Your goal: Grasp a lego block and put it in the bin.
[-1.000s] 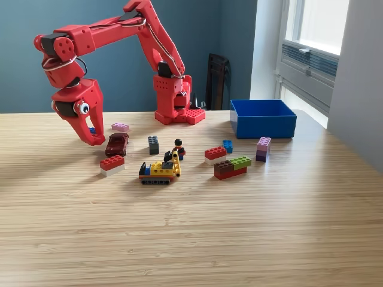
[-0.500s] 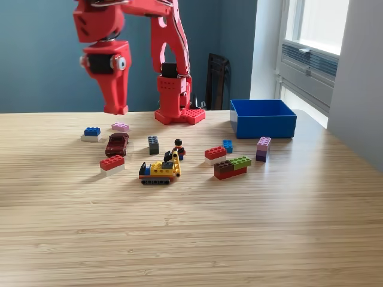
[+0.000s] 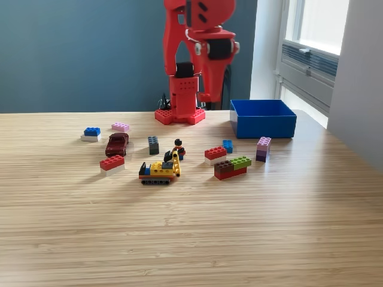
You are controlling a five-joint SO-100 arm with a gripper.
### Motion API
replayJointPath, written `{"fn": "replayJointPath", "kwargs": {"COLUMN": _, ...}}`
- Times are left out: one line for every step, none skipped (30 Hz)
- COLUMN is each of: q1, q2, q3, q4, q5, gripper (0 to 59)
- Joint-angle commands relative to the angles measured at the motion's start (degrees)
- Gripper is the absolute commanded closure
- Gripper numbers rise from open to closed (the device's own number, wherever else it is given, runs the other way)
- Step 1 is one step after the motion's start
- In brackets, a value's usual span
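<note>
Exterior view, going from its left: on the wooden desk [image 3: 191,239] there's a blue-on-white lego block [image 3: 91,133] furthest left, with a small pink block [image 3: 120,127] just behind and to the right of it. Next comes a dark red toy car [image 3: 116,143], and in front of that a red-on-white block [image 3: 112,164]. A dark grey block [image 3: 154,144] stands upright near the middle, and in front of it sits a little yellow tracked vehicle [image 3: 160,171] with a minifigure [image 3: 178,147] right behind its right end.

Past that there's another red-on-white block [image 3: 215,155], a small blue block [image 3: 227,146] just behind it, and a brown/green/red stack [image 3: 233,167] in front. A purple stack [image 3: 263,149] stands furthest right among the loose pieces.

The red arm's base [image 3: 180,113] sits at the back of the desk, roughly centre. The hand [image 3: 210,89] hangs pointing down, up off the desk, just right of the base and a bit left of the bin. Its fingers are stopped slightly apart, most likely on something between them, though honestly it overlaps the arm and a dark object behind, so I can't tell for sure.

The blue bin [image 3: 263,125] sits on the desk at back right, well apart from the loose blocks, close to the window wall.
</note>
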State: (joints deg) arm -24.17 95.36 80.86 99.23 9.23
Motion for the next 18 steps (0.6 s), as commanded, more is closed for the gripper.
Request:
{"fn": "replayJointPath", "kwargs": {"q1": -17.84, "q2": 4.57, "q3": 0.26, "q4": 2.46, "q5": 6.15, "gripper": 58.6}}
{"fn": "replayJointPath", "kwargs": {"q1": -21.18, "q2": 4.57, "q3": 0.26, "q4": 2.37, "q5": 7.29, "gripper": 58.6}}
{"fn": "replayJointPath", "kwargs": {"q1": -24.35, "q2": 4.57, "q3": 0.18, "q4": 2.37, "q5": 8.09, "gripper": 58.6}}
{"fn": "replayJointPath", "kwargs": {"q1": -27.25, "q2": 4.57, "q3": -0.09, "q4": 2.37, "q5": 8.79, "gripper": 58.6}}
{"fn": "replayJointPath", "kwargs": {"q1": -29.97, "q2": 4.57, "q3": -0.35, "q4": 2.37, "q5": 9.23, "gripper": 58.6}}
{"fn": "replayJointPath", "kwargs": {"q1": -32.52, "q2": 4.57, "q3": -0.70, "q4": 2.37, "q5": 9.67, "gripper": 58.6}}
{"fn": "replayJointPath", "kwargs": {"q1": -34.80, "q2": 4.57, "q3": -0.97, "q4": 2.37, "q5": 9.84, "gripper": 58.6}}
{"fn": "replayJointPath", "kwargs": {"q1": -37.18, "q2": 4.57, "q3": -1.14, "q4": 2.37, "q5": 10.11, "gripper": 58.6}}
{"fn": "replayJointPath", "kwargs": {"q1": -39.55, "q2": 4.57, "q3": -1.14, "q4": 2.37, "q5": 10.28, "gripper": 58.6}}
{"fn": "replayJointPath", "kwargs": {"q1": -41.92, "q2": 4.57, "q3": -1.14, "q4": 2.37, "q5": 10.63, "gripper": 58.6}}
{"fn": "replayJointPath", "kwargs": {"q1": -44.21, "q2": 4.57, "q3": -1.05, "q4": 2.37, "q5": 10.99, "gripper": 58.6}}
{"fn": "replayJointPath", "kwargs": {"q1": -46.32, "q2": 4.57, "q3": -0.88, "q4": 2.37, "q5": 11.43, "gripper": 58.6}}
{"fn": "replayJointPath", "kwargs": {"q1": -48.16, "q2": 4.57, "q3": -0.62, "q4": 2.37, "q5": 11.78, "gripper": 58.6}}
{"fn": "replayJointPath", "kwargs": {"q1": -49.66, "q2": 4.57, "q3": -0.26, "q4": 2.37, "q5": 11.87, "gripper": 58.6}}
{"fn": "replayJointPath", "kwargs": {"q1": -50.71, "q2": 4.57, "q3": 0.18, "q4": 2.46, "q5": 11.87, "gripper": 58.6}}
{"fn": "replayJointPath", "kwargs": {"q1": -51.15, "q2": 4.57, "q3": 0.53, "q4": 2.46, "q5": 11.78, "gripper": 58.6}}
{"fn": "replayJointPath", "kwargs": {"q1": -51.24, "q2": 4.57, "q3": 0.79, "q4": 2.46, "q5": 11.60, "gripper": 58.6}}
{"fn": "replayJointPath", "kwargs": {"q1": -51.24, "q2": 4.57, "q3": 1.14, "q4": 2.46, "q5": 11.25, "gripper": 58.6}}
